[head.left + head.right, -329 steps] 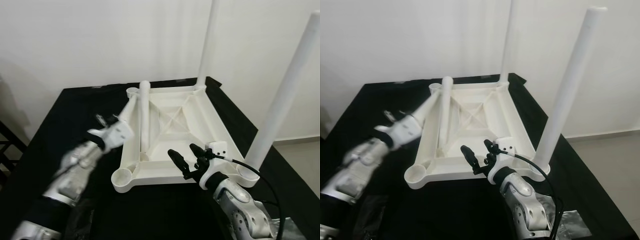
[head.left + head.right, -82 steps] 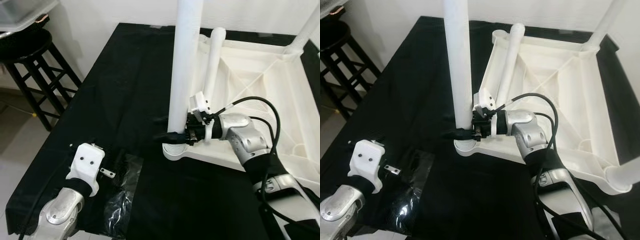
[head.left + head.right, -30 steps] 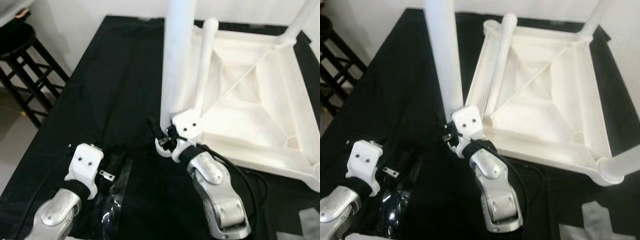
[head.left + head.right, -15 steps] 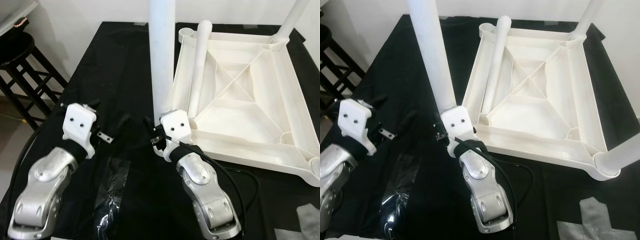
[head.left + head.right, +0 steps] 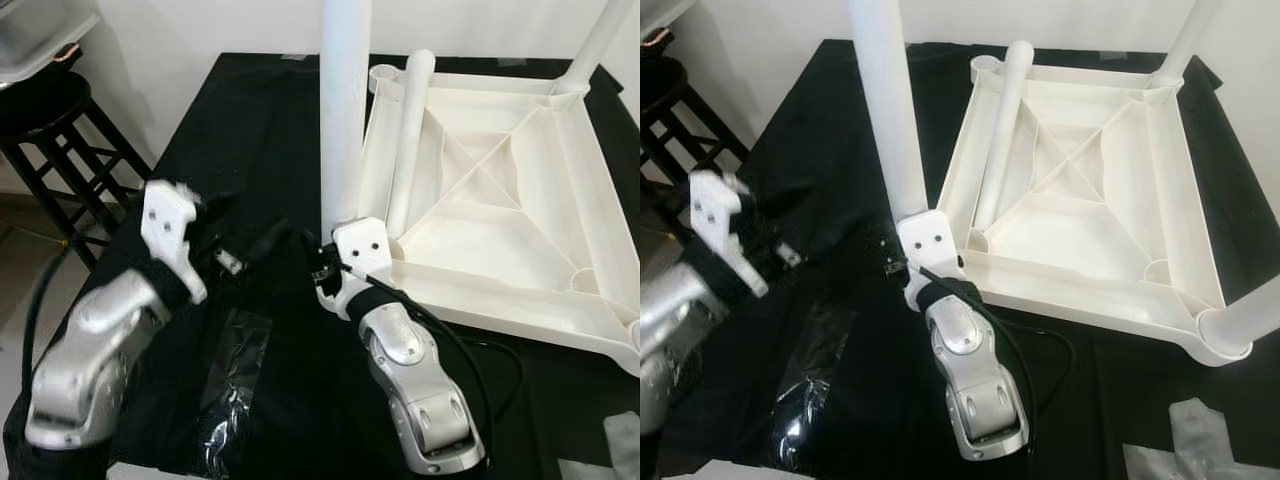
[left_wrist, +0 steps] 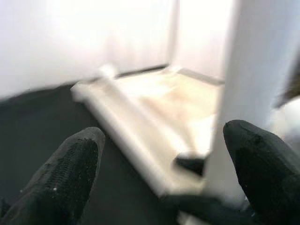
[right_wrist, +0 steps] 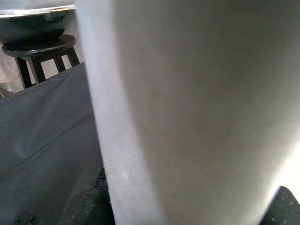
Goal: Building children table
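An upturned white tabletop (image 5: 500, 215) lies on a black-draped table (image 5: 250, 130). At its near-left corner an upright leg (image 5: 343, 110) stands, long axis vertical — the right gripper (image 5: 322, 272) clasps its base. The left gripper (image 5: 245, 245), fingers spread and empty, hovers just left of that leg. A loose leg (image 5: 408, 140) lies inside the tabletop, nearer the right arm.

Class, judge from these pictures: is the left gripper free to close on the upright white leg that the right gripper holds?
Probably yes: the left gripper is open beside the upright white leg, with only black cloth between; the right gripper grips its base lower down.
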Tool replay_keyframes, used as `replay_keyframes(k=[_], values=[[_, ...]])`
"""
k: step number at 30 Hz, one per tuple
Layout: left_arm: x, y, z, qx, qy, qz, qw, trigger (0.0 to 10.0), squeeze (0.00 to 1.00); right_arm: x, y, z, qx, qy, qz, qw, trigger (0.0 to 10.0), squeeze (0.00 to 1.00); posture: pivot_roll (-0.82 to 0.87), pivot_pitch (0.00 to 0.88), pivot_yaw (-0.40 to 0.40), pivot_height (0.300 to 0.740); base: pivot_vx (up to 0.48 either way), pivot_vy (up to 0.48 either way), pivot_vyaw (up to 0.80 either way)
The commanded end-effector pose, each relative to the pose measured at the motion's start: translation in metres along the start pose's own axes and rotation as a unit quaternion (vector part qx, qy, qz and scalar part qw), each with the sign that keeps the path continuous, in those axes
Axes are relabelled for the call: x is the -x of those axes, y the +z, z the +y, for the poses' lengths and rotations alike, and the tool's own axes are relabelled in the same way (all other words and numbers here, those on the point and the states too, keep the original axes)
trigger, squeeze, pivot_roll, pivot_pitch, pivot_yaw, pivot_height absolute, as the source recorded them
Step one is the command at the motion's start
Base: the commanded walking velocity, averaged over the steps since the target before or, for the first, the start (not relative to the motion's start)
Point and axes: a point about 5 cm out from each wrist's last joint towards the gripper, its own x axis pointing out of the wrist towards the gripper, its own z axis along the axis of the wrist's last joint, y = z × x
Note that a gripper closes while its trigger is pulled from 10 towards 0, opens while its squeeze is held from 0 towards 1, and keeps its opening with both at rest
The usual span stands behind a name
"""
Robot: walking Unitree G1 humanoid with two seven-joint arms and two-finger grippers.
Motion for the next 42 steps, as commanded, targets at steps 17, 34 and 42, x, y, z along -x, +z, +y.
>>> replay_keyframes(k=[17,34,42], values=[[-0.051,0.049,0.002,0.098,-0.334,0.015,0.937,10.0,1.0,-0.003,-0.033,0.009,-0.006,0.008,0.084,0.996,10.0,0.0,0.08,0.173,0.042,0.74,0.0,0.0,0.0],[-0.071,0.055,0.003,0.096,-0.394,0.042,0.913,0.0,0.0,-0.007,-0.028,0.016,0.014,0.039,0.061,0.997,10.0,0.0,0.05,0.156,0.043,0.74,0.0,0.0,0.0],[-0.072,0.053,0.002,0.093,-0.403,0.044,0.909,0.0,0.0,-0.014,-0.019,0.004,0.032,0.051,0.035,0.998,10.0,0.63,0.03,0.143,0.031,0.74,0.0,0.0,0.0]])
